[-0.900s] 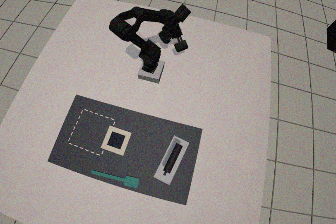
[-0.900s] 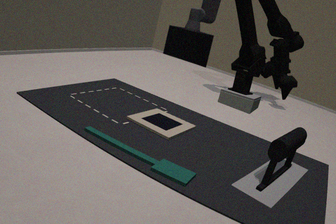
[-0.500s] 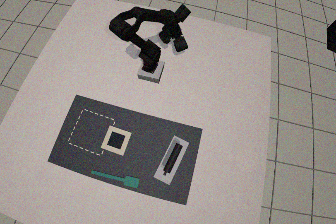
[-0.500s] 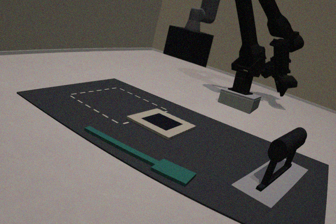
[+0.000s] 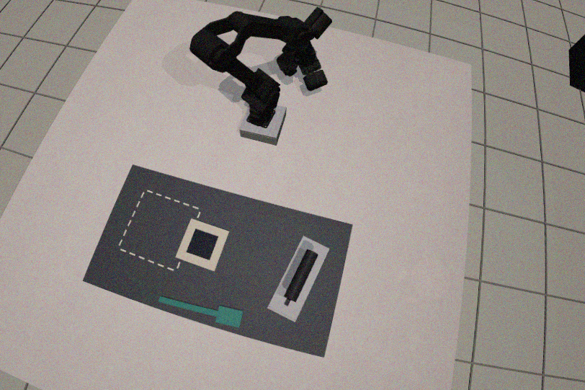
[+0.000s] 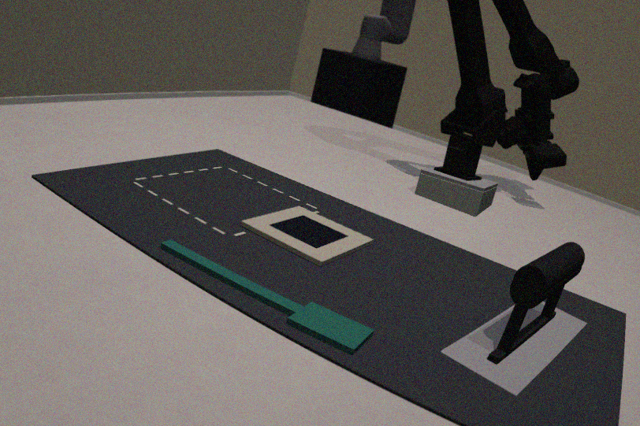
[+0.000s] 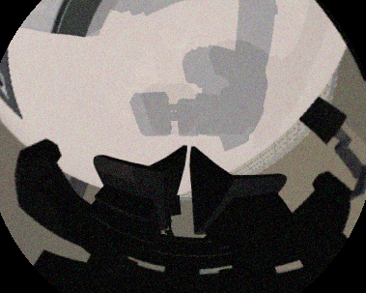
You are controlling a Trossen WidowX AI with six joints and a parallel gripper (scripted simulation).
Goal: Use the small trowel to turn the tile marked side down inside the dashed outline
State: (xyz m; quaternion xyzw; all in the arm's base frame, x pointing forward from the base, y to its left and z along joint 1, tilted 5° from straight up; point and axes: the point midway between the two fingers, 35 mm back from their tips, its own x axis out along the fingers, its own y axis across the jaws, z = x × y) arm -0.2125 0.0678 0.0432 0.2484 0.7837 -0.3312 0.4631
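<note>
near the tile (image 5: 220,233) (image 6: 288,216), the trowel (image 5: 278,306) (image 6: 463,353) rests on the mat (image 5: 243,273) (image 6: 411,282), black handle up. the tile lies flat, dark square upward, overlapping one side of the outline (image 5: 127,223) (image 6: 181,210); beside it is a green paddle (image 5: 229,316) (image 6: 330,324). well apart from the tile, the pincer (image 5: 315,80) (image 6: 535,172) (image 7: 188,150) hangs clenched above the tabletop (image 5: 390,156) (image 6: 133,330) (image 7: 84,76), tips nearly meeting.

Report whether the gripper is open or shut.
Shut, on nothing: in the wrist view the fingertips of the gripper nearly meet, with only a bare sliver between.
</note>
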